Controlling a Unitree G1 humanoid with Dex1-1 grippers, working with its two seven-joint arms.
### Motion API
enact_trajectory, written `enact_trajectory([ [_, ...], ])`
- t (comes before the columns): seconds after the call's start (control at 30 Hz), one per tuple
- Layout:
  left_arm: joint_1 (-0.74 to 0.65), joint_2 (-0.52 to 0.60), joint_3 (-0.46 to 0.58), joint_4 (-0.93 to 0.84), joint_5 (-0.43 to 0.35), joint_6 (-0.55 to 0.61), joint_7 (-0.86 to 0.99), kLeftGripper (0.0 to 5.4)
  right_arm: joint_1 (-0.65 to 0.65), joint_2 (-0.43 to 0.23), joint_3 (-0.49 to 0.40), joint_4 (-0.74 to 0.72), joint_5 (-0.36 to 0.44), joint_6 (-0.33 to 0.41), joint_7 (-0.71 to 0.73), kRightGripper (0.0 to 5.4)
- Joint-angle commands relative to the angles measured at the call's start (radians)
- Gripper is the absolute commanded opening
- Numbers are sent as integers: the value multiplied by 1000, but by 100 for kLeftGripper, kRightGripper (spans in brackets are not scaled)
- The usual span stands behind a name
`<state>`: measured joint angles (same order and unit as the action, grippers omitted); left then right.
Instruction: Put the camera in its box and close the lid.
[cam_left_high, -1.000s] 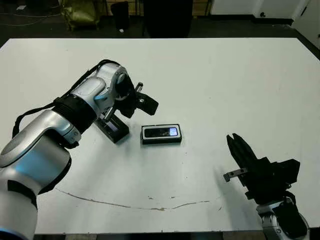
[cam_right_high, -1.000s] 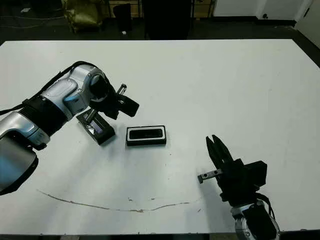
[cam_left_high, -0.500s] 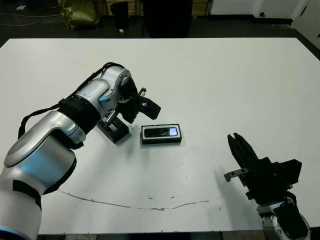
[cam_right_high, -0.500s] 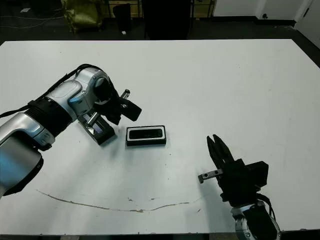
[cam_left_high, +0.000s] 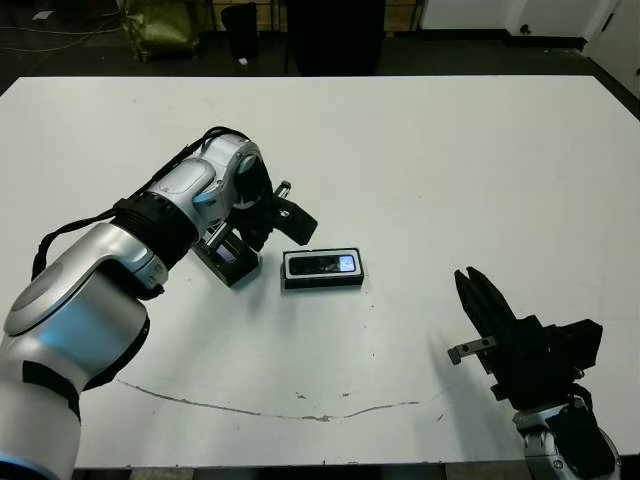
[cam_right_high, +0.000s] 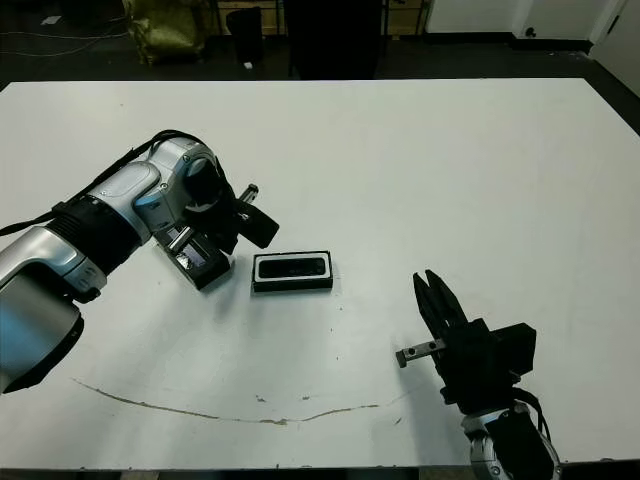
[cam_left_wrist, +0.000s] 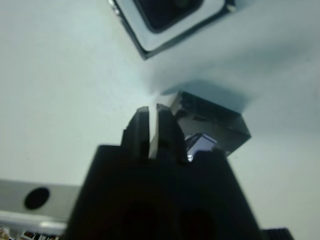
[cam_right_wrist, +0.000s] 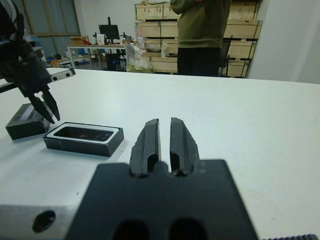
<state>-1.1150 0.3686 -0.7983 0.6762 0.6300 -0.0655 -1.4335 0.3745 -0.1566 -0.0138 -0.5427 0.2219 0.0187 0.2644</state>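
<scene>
The box lies open on the white table, and the camera rests inside its white lining with the bluish lens window at the right end. Just left of the box sits the lid, angled, with its pale stripe facing up. My left gripper is shut on nothing and hovers between lid and box. In the left wrist view its fingertips are beside a corner of the lid, with the box beyond. My right gripper is shut and empty near the table's front right, apart from the box.
A thin brown scratch line runs along the table near the front edge. In the right wrist view a person stands beyond the far edge, before wooden shelves. Open white table lies between the box and my right gripper.
My left gripper has dipped slightly lower and a little toward the box. The box, lid and right arm have not moved.
</scene>
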Motion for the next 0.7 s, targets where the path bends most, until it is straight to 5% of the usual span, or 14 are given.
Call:
enact_trajectory([
  [0.03, 39, 28, -9, -34, 21, -16, -7, 0, 15, -3, 1, 9, 10, 13, 3, 2],
  [0.7, 122, 86, -1, -226, 25, 96, -160, 0, 13, -10, -4, 36, 14, -17, 19, 2],
])
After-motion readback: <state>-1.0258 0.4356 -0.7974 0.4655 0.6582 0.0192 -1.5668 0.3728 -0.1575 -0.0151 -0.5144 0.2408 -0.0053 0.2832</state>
